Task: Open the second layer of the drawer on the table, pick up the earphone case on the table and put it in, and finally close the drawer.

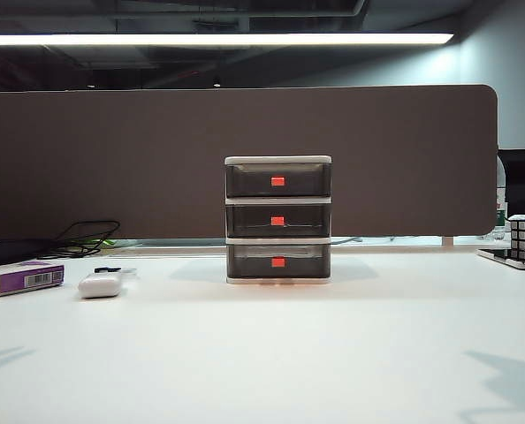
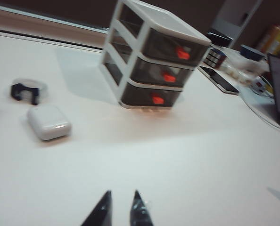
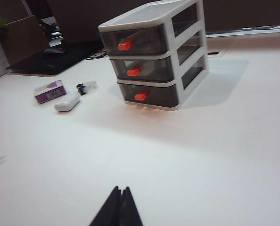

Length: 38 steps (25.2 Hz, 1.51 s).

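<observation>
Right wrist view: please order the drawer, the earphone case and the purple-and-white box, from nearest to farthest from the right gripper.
Measured from the right gripper, low over the table:
1. The drawer, ahead, all three layers shut.
2. The earphone case, off to the drawer's side.
3. The purple-and-white box, just beyond the case.
</observation>
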### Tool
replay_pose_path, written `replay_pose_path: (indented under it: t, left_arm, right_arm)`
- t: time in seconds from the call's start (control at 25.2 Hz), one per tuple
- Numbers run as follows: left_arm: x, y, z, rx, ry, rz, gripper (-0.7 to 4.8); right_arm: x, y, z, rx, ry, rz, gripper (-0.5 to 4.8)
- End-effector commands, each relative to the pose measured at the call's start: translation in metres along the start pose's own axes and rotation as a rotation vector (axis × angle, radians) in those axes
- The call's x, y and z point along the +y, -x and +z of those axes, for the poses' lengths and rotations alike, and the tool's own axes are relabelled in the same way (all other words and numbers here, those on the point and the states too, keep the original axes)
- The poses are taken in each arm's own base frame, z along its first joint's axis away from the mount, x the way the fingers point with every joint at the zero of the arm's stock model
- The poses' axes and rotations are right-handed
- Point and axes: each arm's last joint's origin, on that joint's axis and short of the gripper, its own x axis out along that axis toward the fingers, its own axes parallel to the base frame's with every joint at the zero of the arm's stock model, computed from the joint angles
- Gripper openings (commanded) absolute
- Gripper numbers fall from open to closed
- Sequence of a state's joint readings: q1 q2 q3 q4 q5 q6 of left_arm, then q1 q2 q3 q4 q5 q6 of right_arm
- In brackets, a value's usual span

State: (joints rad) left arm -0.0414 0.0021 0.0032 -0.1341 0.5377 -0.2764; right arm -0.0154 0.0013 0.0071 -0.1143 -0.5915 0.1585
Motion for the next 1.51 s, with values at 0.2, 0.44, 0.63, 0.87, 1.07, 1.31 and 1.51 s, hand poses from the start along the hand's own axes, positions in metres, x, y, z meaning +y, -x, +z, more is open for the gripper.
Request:
replay_pose_path:
  t: [0.2, 0.44, 0.63, 0.87, 1.07, 1.31, 1.51]
  left_arm:
    - [-0.005, -0.001, -0.001, 0.026, -0.113, -0.083, 0.3]
    - [-0.012, -0.004, -0.003, 0.043, -0.124, -0.114, 0.31]
    - [-0.019, -0.007, -0.006, 0.044, -0.141, -0.079, 1.62]
    - [-0.026, -0.008, -0.002, -0.016, -0.153, -0.079, 1.62]
    - [-0.026, -0.009, -0.002, -0.019, -0.113, -0.058, 1.69]
    - [-0.026, -0.014, 0.003, -0.04, -0.093, -0.07, 1.85]
    - [-0.027, -0.019, 0.009, -0.048, -0.095, -0.073, 1.86]
  right_arm:
    - [0.003, 0.0, -0.001, 0.007, 0.004, 0.107, -0.01]
    - [0.006, -0.001, 0.003, -0.022, 0.022, 0.126, -0.03]
    - [0.01, -0.002, 0.008, -0.072, 0.041, 0.146, -0.02]
    - [0.017, -0.002, 0.016, -0.106, 0.037, 0.155, -0.02]
    - [0.024, 0.001, 0.032, -0.154, 0.056, 0.139, -0.03]
    - [0.03, 0.002, 0.044, -0.167, 0.057, 0.13, -0.03]
    - [0.031, -0.004, 0.051, -0.12, 0.04, 0.14, -0.03]
